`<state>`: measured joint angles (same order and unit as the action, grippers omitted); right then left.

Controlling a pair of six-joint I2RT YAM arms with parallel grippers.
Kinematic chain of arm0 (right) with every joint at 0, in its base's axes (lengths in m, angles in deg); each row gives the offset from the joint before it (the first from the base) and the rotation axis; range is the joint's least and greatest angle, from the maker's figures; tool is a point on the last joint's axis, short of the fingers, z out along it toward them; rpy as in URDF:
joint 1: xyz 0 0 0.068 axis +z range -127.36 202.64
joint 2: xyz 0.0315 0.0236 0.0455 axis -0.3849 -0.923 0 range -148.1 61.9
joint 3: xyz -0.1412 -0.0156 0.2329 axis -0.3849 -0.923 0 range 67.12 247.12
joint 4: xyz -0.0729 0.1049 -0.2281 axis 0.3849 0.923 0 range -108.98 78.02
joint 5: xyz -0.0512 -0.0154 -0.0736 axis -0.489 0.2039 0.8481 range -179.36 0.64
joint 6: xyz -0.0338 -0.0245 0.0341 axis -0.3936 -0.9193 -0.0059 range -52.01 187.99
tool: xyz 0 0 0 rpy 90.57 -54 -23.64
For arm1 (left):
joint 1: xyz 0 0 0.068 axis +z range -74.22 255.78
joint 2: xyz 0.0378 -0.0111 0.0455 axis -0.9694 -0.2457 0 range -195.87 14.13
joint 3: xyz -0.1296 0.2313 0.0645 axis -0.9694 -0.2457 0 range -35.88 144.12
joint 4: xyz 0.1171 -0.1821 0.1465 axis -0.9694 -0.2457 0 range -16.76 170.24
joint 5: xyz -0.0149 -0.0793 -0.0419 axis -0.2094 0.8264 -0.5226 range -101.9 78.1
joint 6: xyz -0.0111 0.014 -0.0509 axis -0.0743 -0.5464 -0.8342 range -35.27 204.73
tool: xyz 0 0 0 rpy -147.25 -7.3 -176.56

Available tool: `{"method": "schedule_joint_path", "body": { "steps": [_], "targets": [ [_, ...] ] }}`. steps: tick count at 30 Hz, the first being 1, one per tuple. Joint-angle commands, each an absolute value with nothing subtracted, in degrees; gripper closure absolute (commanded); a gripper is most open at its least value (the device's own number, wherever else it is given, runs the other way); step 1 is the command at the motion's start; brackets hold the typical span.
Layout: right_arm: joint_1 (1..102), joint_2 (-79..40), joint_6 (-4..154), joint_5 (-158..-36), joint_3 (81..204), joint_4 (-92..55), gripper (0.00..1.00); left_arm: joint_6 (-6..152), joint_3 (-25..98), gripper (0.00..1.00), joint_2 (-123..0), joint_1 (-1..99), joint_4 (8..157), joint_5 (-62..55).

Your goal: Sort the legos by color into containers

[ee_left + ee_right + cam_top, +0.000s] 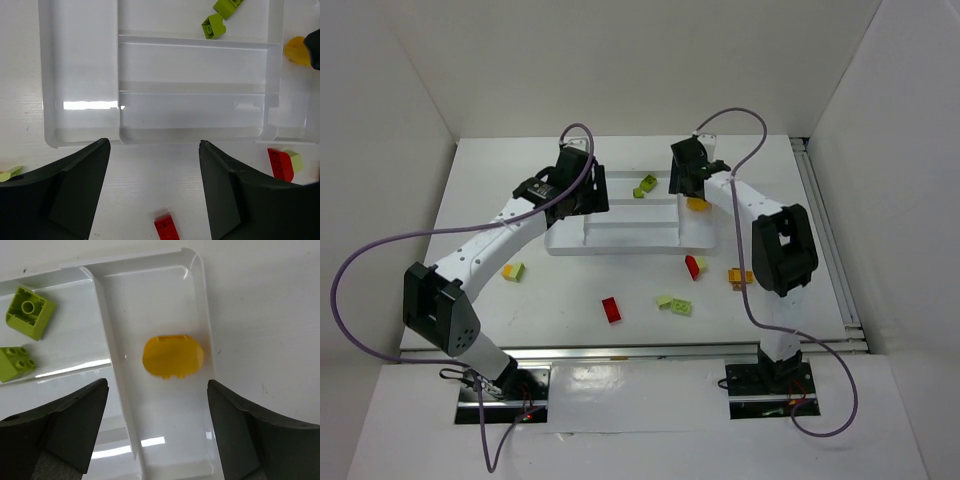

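White enclosure walls surrounded a white counter (560, 300) carrying one shallow white rectangular plastic tray (620, 248), split by thin dividers into oblong compartments. The left end effector (154, 150) hung over the tray's near rim, fingers spread and holding nothing. The right end effector (156, 390) hung over the right-end compartment, likewise spread and empty. A rounded yellow plastic brick (173, 356) lay flat in that compartment, clear of both fingers. Two lime-green studded bricks (30, 312) lay in the adjoining far compartment. Loose on the counter near the tray's front lay a red rectangular brick (611, 309), a red sloped brick (692, 266), a lime-green pair of bricks (674, 304), an orange-yellow brick (738, 277) and a yellow-green brick (514, 271). Judged step: between placements, sorting partly done. The next move called for lowering the spread right end effector over the yellow brick in the right-end compartment and pinching it.
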<state>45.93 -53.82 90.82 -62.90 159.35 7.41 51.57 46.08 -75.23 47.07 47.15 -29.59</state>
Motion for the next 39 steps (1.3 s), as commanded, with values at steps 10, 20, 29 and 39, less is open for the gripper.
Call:
{"method": "schedule_joint_path", "body": {
  "steps": [10,20,29,39],
  "targets": [
    [39.52,-20.48,99.53,-60.89,133.85,16.92,0.13,52.74,48.49,0.16,-75.25,46.77,47.53,-28.16],
    [32.40,-10.09,121.16,-70.89,113.63,21.28,0.19,53.27,49.91,0.16,-78.51,46.25,47.54,-26.06],
    [28.79,-12.27,124.59,-76.70,113.79,18.46,0.25,53.80,49.38,0.16,-79.65,45.72,47.54,-25.52],
    [27.65,-12.46,127.14,-81.98,112.56,16.88,0.28,53.80,49.38,0.16,-80.26,45.72,47.54,-25.00]
  ]
}}
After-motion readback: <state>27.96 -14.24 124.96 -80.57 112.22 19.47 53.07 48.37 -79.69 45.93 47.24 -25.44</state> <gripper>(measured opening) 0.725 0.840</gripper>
